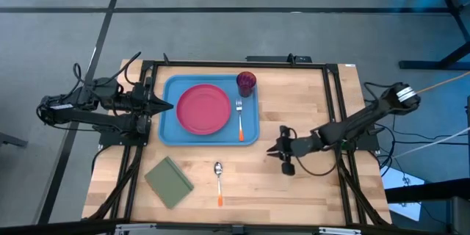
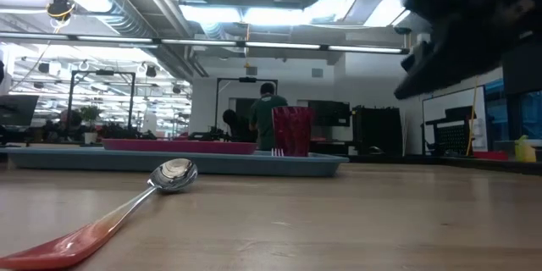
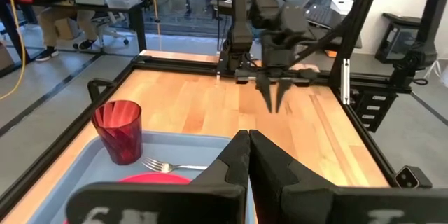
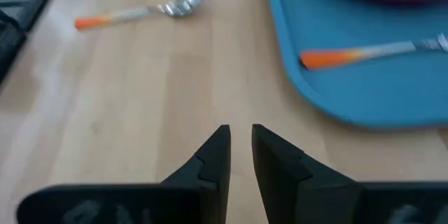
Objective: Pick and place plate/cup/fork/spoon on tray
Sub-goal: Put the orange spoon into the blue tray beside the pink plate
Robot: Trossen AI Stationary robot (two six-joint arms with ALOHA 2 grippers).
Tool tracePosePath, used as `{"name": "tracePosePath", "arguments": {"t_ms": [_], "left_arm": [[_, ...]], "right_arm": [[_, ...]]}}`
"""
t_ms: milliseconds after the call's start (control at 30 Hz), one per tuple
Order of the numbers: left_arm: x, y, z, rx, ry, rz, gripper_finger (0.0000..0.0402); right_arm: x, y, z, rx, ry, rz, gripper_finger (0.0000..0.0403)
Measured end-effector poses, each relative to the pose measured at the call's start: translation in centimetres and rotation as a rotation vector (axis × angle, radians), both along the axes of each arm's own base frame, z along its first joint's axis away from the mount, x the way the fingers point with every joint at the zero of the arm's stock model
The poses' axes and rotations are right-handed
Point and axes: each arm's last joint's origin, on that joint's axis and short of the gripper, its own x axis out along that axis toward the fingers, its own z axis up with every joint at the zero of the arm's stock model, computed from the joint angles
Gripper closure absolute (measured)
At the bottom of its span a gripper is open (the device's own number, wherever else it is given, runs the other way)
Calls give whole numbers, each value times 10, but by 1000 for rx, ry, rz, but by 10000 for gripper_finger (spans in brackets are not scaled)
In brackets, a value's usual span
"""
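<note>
The light-blue tray [image 1: 170, 128] lies at the table's middle left. On it rest the pink-red plate [image 1: 203, 109], the dark red cup [image 1: 246, 82] standing upright at the far right corner, and the orange-handled fork [image 1: 239, 120] beside the plate. The spoon [image 1: 219, 180] lies flat on the bare wood near the front edge, its bowl toward the tray. My right gripper [image 4: 240, 136] hangs over the wood right of the tray, slanting down, open by a narrow gap with nothing in it. My left gripper [image 3: 248, 138] waits shut at the tray's left edge.
An olive-green pad [image 1: 169, 182] lies on the wood at the front left, left of the spoon. Black frame rails [image 1: 335, 103] run along the table's sides. Bare wood stretches between the tray, the spoon and my right gripper. People [image 2: 267, 110] stand in the room beyond.
</note>
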Motion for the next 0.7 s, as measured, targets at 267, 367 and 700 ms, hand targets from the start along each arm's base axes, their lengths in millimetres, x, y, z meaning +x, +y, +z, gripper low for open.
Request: {"name": "tracePosePath", "arguments": {"t_ms": [267,367,700], "left_arm": [[0,0,0,0,0,0,401],[0,0,0,0,0,0,401],[0,0,0,0,0,0,401]], "right_arm": [[-15,-31,-4,151,19,-16,338],[-18,-41,3,174,-30,-2,338],[-26,-65,21,44,-148,125,338]]}}
